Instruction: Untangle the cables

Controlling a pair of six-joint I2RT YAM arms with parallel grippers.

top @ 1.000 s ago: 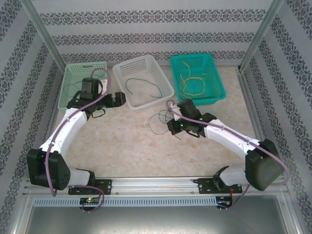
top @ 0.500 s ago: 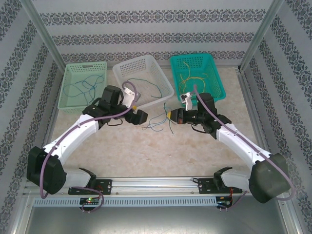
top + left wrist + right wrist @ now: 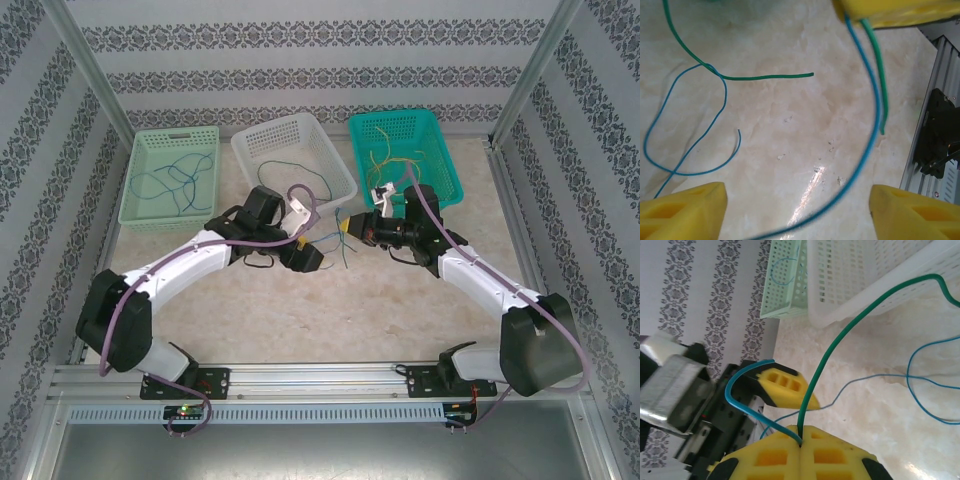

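Marble-look table in a wallpapered booth with an aluminium frame. A rail along the near edge carries both arm bases. Both arms reach in and meet nose to nose at the table middle.

The left gripper is released. On its wrist cam the yellow fingertips sit wide apart, hanging over bare table. A blue cable sweeps down through the gap between them; can't tell if it touches either tip.

The right gripper is clenched, just beside the left one on the side toward the right edge. On its wrist cam the pads are pressed together, with a green cable and that blue cable pinched at the seam. The green one arcs up off the table toward the far baskets.

The rest of the loose cables lie on the table between and under the two grippers. The left wrist cam shows a green strand crossing a blue loop, both flat on the table.

Three baskets stand in a row along the far edge:
- Pale green basket at the left, holding blue strands.
- White basket in the middle, holding one thin strand.
- Teal basket at the right, holding yellow strands.
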